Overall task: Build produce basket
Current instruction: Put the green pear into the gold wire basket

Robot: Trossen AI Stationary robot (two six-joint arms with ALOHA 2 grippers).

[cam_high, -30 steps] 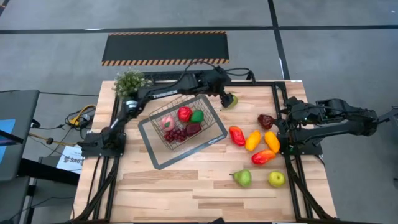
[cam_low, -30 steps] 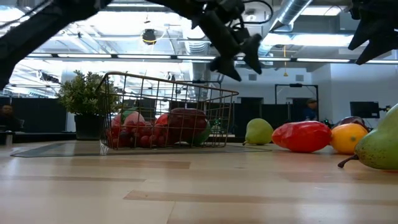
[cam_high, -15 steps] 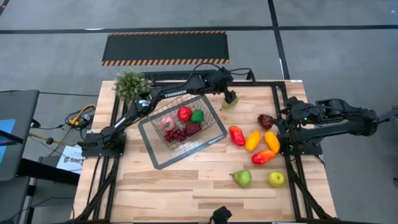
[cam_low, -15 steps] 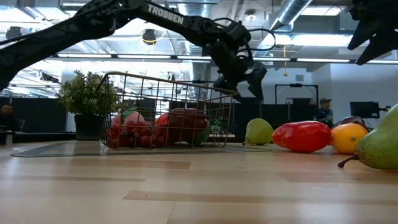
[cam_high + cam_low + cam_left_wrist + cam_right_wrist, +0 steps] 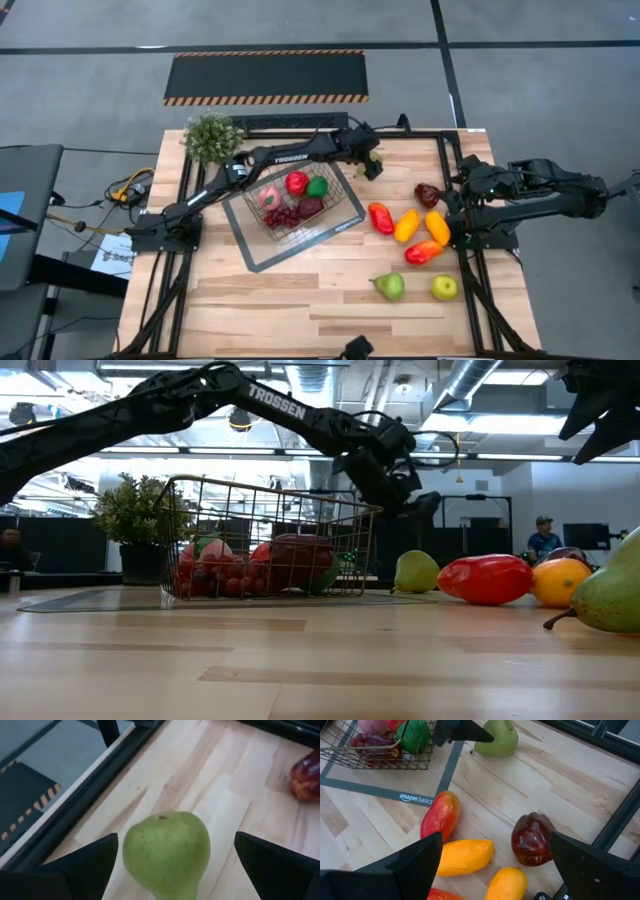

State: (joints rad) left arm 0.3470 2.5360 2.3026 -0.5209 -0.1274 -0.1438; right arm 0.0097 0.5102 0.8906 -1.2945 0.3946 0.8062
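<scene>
A green pear (image 5: pixel 372 164) lies on its side on the table near the far edge, just beyond the basket's right corner. My left gripper (image 5: pixel 176 836) is open above it, one finger on either side, touching nothing; in the low view the left gripper (image 5: pixel 415 510) stands just over the pear (image 5: pixel 416 572). The wire basket (image 5: pixel 300 200) rests on its grey tray and holds red, green, pink pieces and purple grapes. My right gripper (image 5: pixel 496 837) waits open near the table's right edge, above a dark red piece (image 5: pixel 532 839).
Loose produce lies right of the basket: a red piece (image 5: pixel 380 217), two orange pieces (image 5: pixel 406 225), another red one (image 5: pixel 423 251), a second green pear (image 5: pixel 390 286) and a yellow-green apple (image 5: pixel 444 288). A potted plant (image 5: pixel 208 134) stands at the far left corner.
My left gripper has come down from above the basket's far right corner, moving right and down toward the green pear, and now stands close over it. The pear and the rest of the produce have not moved.
</scene>
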